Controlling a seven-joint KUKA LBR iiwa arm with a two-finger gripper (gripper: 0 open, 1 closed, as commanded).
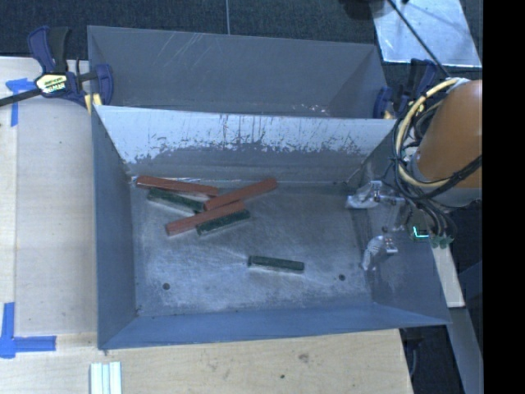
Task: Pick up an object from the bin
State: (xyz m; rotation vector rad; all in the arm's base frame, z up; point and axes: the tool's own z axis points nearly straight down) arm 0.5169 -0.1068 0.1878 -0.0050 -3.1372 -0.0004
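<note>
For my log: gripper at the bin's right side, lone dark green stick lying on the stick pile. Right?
No. The camera view shows the lone dark green stick lying apart from the stick pile, nearer the front; the gripper is at the bin's right side.

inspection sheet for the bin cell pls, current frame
surface: bin floor grey, scuffed, bare over most of it; far wall scratched.
job's things: heap of brown and dark green sticks at the floor's far left, crossing one another; lone stick, dark, flat on the floor near the middle, apart from the heap.
clutter: nothing seen.
grippers: gripper low by the bin's right wall, open, nothing between its fingers, clear of all sticks.
cables: cables, yellow and black, looped round the wrist's orange cover; none hang into the bin.
surroundings: grey sheet beyond the bin's far right corner.
</note>
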